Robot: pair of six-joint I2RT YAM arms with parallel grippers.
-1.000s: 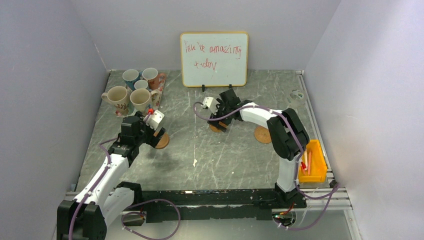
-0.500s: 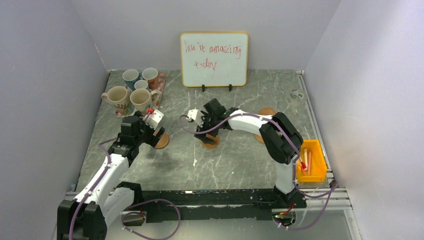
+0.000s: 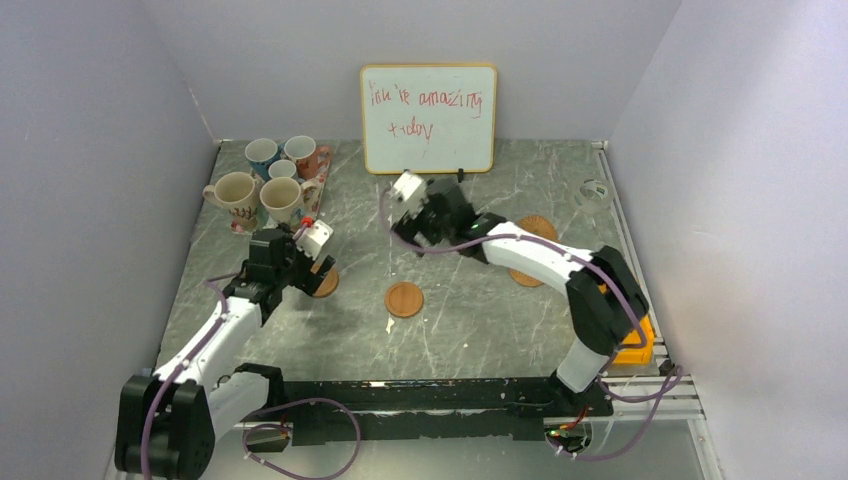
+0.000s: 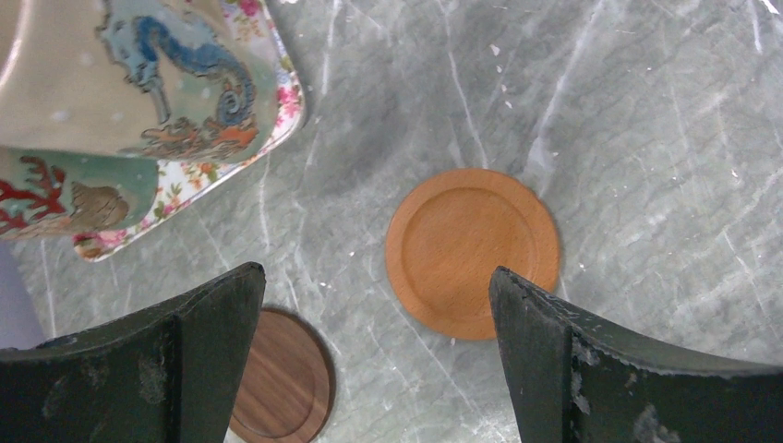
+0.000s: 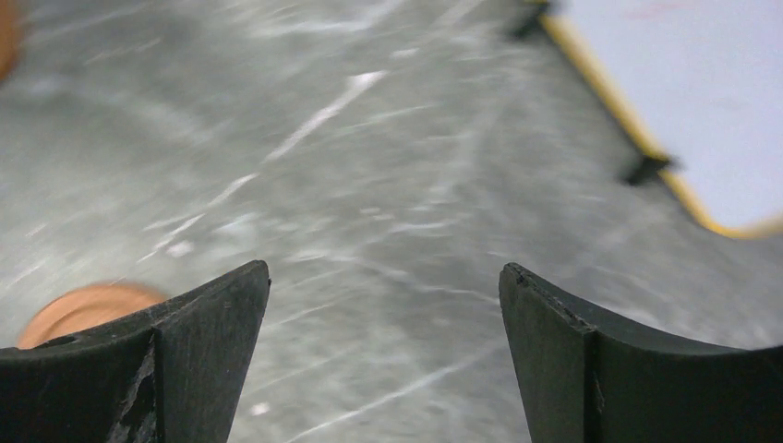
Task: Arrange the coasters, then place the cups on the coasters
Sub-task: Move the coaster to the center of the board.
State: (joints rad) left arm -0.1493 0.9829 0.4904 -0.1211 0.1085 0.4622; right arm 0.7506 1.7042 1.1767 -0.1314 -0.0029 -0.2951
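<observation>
Grey marble-look counter point(image 3: 470, 330), white dry-erase board with a yellow frame point(image 3: 428, 118) standing at the back edge.
Left arm point(image 3: 225, 330) reaches toward the left-back. The left jaws are spread wide with nothing between them, hovering over the counter just in front of the tray.
Right arm point(image 3: 540, 258) stretches across to centre-back. The right jaws are also wide apart and empty, above bare counter in front of the board. The right wrist view is motion-blurred.
Rectangular floral tray point(image 4: 282, 97) sits at the left-back corner. The five handled ceramic mugs point(image 3: 281, 198) are all bunched on it, none on a coaster.
Yellow plastic bin point(image 3: 640, 338) is at the right edge, partly behind the right arm.
Coasters:
- Tan round wooden coaster with a raised rim point(image 3: 404, 299) lies flat mid-counter, on its own.
- Dark brown round wooden coaster point(image 4: 282, 383) lies flat near another tan coaster below the left gripper, to its left and partly under the left finger.
- Two tan round discs point(image 3: 537, 226) lie right of centre, close together, both partly covered by the right arm.
- Only four coasters are clear in the overhead view.
</observation>
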